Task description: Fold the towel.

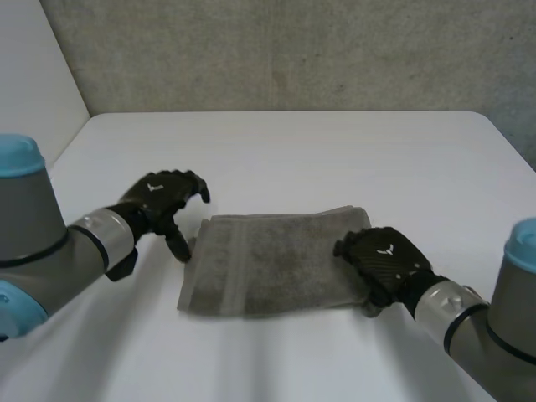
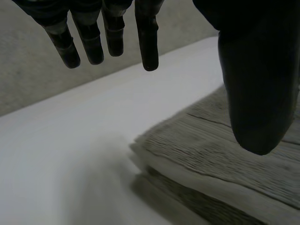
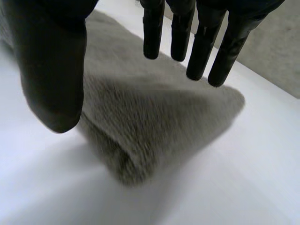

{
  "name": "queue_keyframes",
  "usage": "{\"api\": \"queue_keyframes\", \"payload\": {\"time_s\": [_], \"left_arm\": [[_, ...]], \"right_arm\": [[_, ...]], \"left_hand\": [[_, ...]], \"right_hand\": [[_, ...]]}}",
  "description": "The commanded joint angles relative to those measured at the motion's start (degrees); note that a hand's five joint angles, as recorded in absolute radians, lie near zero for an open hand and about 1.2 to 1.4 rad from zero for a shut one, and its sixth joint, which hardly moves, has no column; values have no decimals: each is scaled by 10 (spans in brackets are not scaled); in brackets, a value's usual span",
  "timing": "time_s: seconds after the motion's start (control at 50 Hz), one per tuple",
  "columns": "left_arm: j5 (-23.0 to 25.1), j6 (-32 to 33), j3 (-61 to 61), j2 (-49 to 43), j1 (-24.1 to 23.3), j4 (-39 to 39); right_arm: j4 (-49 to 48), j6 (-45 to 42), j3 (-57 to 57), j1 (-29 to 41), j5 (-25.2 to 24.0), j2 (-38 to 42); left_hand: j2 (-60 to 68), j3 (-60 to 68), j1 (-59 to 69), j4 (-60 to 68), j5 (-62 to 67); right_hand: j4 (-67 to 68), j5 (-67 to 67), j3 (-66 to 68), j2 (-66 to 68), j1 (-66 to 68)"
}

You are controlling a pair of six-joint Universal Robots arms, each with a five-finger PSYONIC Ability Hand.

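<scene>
A grey towel (image 1: 276,264) lies folded flat on the white table (image 1: 335,159), its layers stacked at the left edge (image 2: 197,168). My left hand (image 1: 163,201) hovers just off the towel's left edge, fingers (image 2: 112,37) straight and spread, thumb over the towel's corner, holding nothing. My right hand (image 1: 385,260) is above the towel's right end, where the fold (image 3: 140,136) bulges; its fingers (image 3: 201,47) are straight and apart from the thumb, clear of the cloth.
A grey wall (image 1: 293,50) runs behind the table's far edge. Bare white tabletop stretches beyond the towel and to both sides. The table's left edge (image 1: 67,142) runs diagonally near my left arm.
</scene>
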Motion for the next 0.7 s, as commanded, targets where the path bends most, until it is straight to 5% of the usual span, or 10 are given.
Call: {"api": "queue_keyframes", "payload": {"time_s": [0.02,0.14,0.18,0.24,0.34,0.48,0.7], "left_arm": [[-1,5,-30,-3,-16,21],[-2,5,-34,-2,-18,26],[-3,4,-34,-2,-18,26],[-3,4,-30,-1,-17,26],[-4,4,-28,5,-13,26],[-6,3,-17,20,-7,21],[-8,-19,28,65,9,20]], "right_arm": [[-32,-5,13,-12,3,11],[-38,-6,13,-13,5,27],[-38,-12,13,-14,6,33],[-36,-19,13,-24,9,34],[-24,-24,13,-49,19,24],[90,-135,-63,-83,42,-50],[183,-87,-263,181,45,72]], "left_hand": [[4,6,1,3,7],[3,5,-1,2,5],[3,5,-1,2,5],[3,5,-1,2,5],[1,3,-2,0,3],[-1,1,-4,-2,2],[-6,-4,-9,-7,-3]], "right_hand": [[45,39,46,45,55],[152,147,154,153,163],[380,375,382,381,390],[542,536,543,542,552],[542,537,544,543,552],[542,537,544,543,552],[542,537,544,543,552]]}}
